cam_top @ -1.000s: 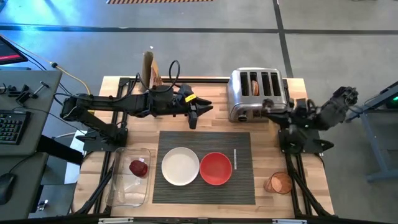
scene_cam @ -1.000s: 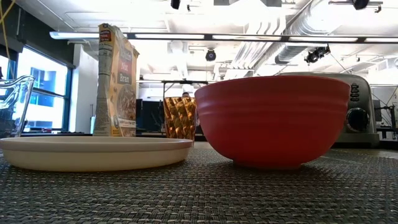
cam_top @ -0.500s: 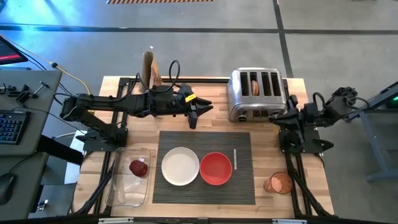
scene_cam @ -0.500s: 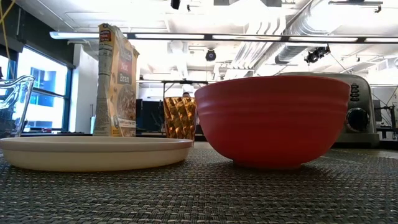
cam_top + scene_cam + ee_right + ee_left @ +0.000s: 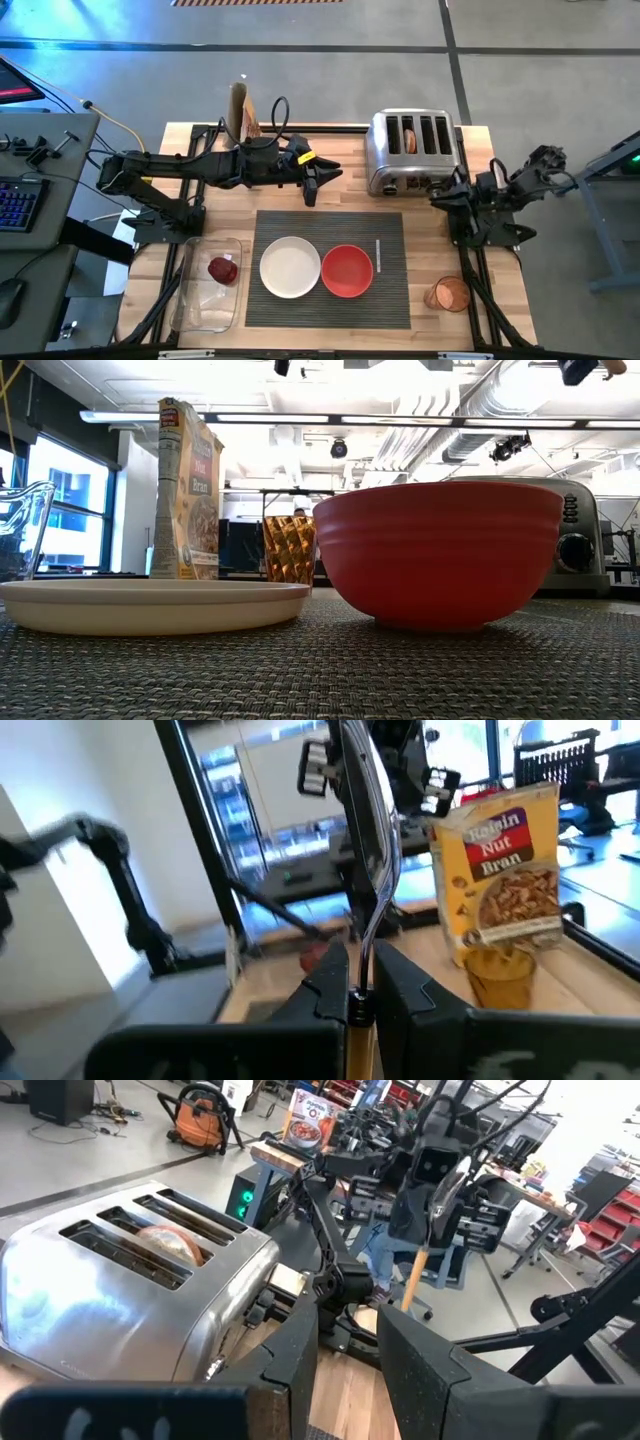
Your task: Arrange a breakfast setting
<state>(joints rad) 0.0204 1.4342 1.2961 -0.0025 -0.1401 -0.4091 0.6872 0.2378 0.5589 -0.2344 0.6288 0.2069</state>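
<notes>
The dark grey ribbed mat [image 5: 390, 290] lies at the table's near middle. On it stand the white plate [image 5: 290, 267] and the red bowl [image 5: 347, 271], side by side. The bagel half [image 5: 410, 140] stands in a slot of the chrome toaster [image 5: 400, 170]. The dark red fruit [image 5: 222, 269] lies in the clear tray [image 5: 205, 310]. My right gripper [image 5: 438, 197] is in front of the toaster, shut on the wooden-handled spoon [image 5: 410, 1280]. My left gripper [image 5: 312, 190] is open and empty beyond the mat's far edge. My right gripper pinches the spoon between its two fingers [image 5: 400, 985] where the metal stem [image 5: 358, 982] meets the wooden handle. The fingers come level from the table's right and lie across the spoon. The spoon is lifted clear, nearly upright, its metal bowl [image 5: 455, 1175] up and its handle hanging below.
A cereal box [image 5: 240, 110] stands at the table's far left edge. An amber glass [image 5: 450, 293] stands at the near right, off the mat. The toaster takes up the far right.
My right gripper has drawn away from the toaster's front, a little toward the table's near edge, keeping the spoon in its hold. A dark part with an orange tip now shows at the low view's top right.
</notes>
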